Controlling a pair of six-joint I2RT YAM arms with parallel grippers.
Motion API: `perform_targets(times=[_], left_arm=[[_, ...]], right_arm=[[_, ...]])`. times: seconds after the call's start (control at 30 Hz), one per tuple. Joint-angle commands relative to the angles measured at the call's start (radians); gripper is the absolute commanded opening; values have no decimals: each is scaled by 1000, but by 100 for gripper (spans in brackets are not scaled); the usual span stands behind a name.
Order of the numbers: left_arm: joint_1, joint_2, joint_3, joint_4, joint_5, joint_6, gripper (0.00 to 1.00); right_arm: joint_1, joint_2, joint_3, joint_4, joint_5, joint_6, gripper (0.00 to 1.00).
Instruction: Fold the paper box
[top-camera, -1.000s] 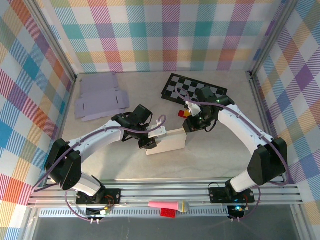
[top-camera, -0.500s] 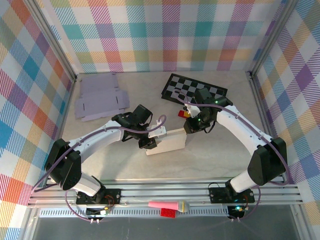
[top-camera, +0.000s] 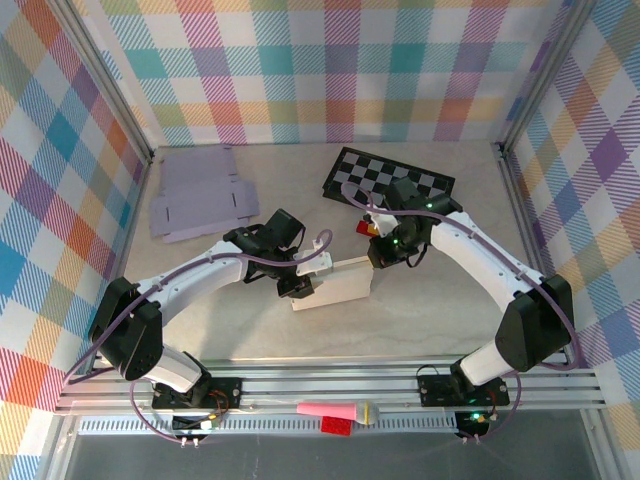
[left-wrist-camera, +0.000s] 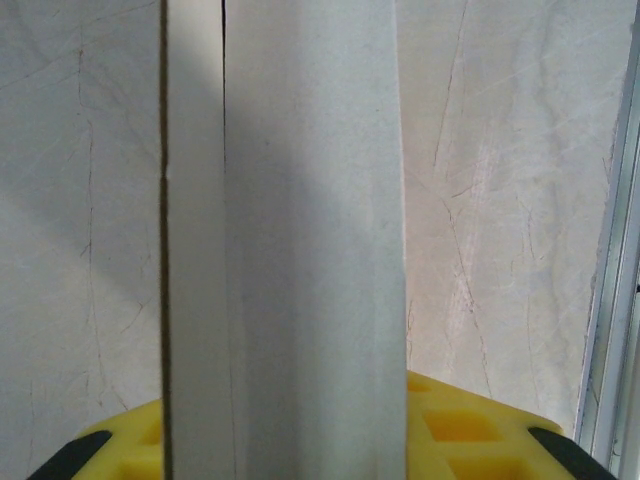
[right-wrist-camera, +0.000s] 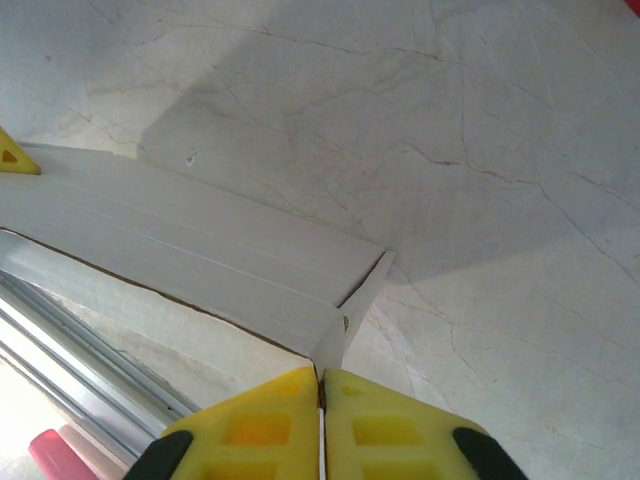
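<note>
Closing over the last second, the right gripper (right-wrist-camera: 322, 385) is now pinched on the end flap (right-wrist-camera: 362, 292) at the right end of the white paper box (top-camera: 335, 282), which lies near the middle of the table (top-camera: 430, 320). The left gripper (top-camera: 298, 287) is clamped on the box's left end, with a panel held between its yellow pads (left-wrist-camera: 470, 430). The body is judged largely formed. The end flap is yet to be tucked in, and the left end cannot be checked.
</note>
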Motion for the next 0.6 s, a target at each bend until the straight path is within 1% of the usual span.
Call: perform_targets(times=[0.0, 0.1, 0.57], left_arm=[[7, 5, 30, -31, 27, -2, 31], [6, 5, 31, -23, 22, -11, 31], [7, 6, 27, 12, -9, -41, 31]], right_arm=[[15, 10, 21, -15, 26, 23, 6], [23, 12, 29, -21, 41, 46, 0], [36, 39, 109, -92, 28, 207, 0]])
